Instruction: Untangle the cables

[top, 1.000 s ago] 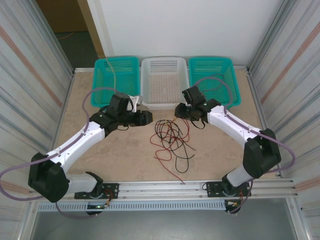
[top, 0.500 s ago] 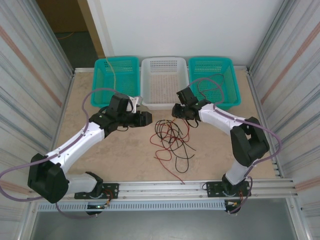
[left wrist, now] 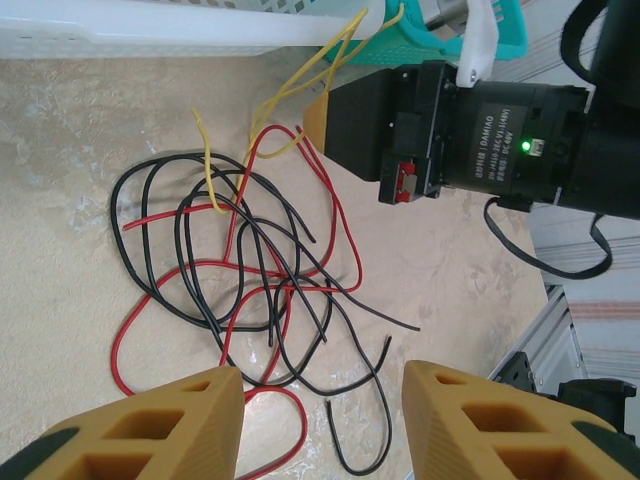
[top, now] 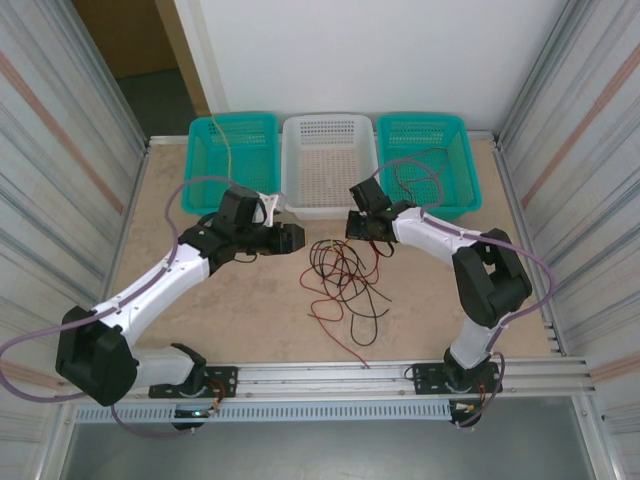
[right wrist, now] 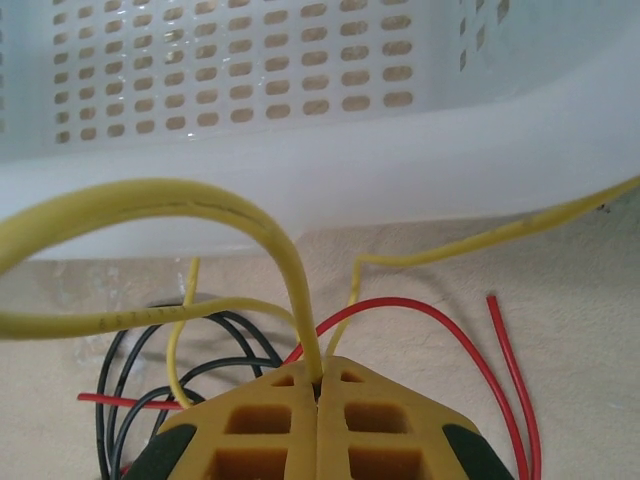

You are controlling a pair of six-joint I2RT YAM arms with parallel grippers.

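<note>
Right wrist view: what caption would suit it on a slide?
Right claw shut on a yellow cable before the white basket, red cables and black cables lying on the table.

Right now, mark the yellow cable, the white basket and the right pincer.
yellow cable (right wrist: pixel 150 195): right wrist view, its arch
white basket (top: pixel 328 208): top view, near rim
right pincer (right wrist: pixel 318 382): right wrist view, between fingertips

Cables (left wrist: pixel 262 285) red, black, yellow; white perforated basket (right wrist: pixel 300 185).
</note>
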